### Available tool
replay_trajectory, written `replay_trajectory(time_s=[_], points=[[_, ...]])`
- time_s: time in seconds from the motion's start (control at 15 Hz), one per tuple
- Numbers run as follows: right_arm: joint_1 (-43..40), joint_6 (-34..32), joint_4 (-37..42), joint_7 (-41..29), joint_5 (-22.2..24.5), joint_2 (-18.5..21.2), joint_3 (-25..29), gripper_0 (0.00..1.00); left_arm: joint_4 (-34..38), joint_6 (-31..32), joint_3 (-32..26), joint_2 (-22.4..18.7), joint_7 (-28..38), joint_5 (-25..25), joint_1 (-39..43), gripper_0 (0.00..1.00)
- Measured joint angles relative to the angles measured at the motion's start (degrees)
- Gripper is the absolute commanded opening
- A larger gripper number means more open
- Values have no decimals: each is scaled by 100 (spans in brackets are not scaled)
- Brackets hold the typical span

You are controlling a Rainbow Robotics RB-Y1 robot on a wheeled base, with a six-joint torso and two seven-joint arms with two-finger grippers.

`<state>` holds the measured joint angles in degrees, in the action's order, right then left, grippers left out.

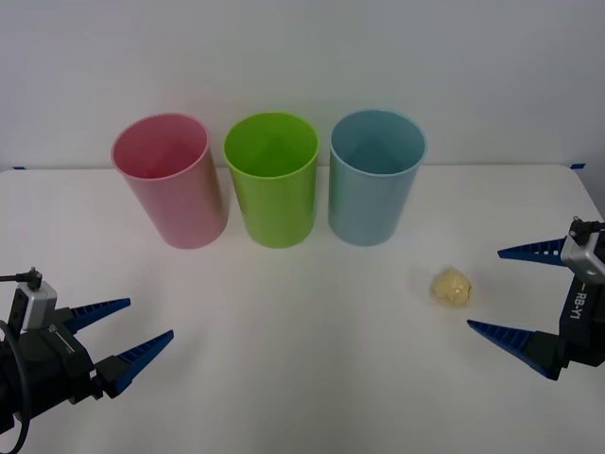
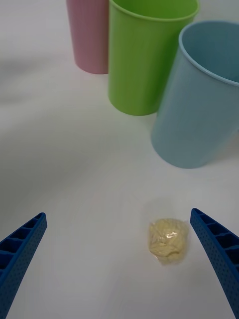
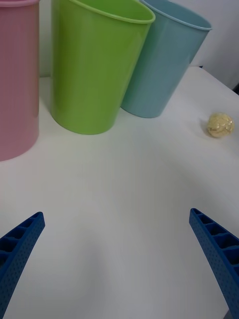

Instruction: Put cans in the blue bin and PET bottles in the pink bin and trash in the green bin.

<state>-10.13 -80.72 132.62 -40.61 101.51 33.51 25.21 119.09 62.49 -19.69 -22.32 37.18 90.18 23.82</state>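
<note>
Three tall bins stand in a row at the back of the white table: the pink bin (image 1: 170, 180) on the left, the green bin (image 1: 273, 180) in the middle, the blue bin (image 1: 373, 177) on the right. The trash (image 1: 451, 287), a small pale-yellow wrinkly wad, lies in front of the blue bin toward the right. My right gripper (image 1: 509, 288) is open just right of the wad, which sits ahead of its spread fingers (image 2: 215, 249) in the right wrist view (image 2: 168, 241). My left gripper (image 1: 140, 326) hangs open at the front left, far from the wad (image 3: 220, 124).
The bins' rims (image 2: 149, 12) stand close together with narrow gaps between them. The table's back edge meets a white wall, with blue tape marks (image 1: 579, 165) at the far corners. Bare white tabletop (image 1: 302, 350) spreads between the two grippers.
</note>
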Motion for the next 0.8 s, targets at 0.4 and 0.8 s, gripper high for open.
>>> replay_trajectory(time_s=[0.4,0.8], points=[[794,-837,268,-918,1224,217,-262,100,0,0,0,0,0,0,0,100],[1221,-928,152,-1212,1990,281,-648,100,0,0,0,0,0,0,0,100]])
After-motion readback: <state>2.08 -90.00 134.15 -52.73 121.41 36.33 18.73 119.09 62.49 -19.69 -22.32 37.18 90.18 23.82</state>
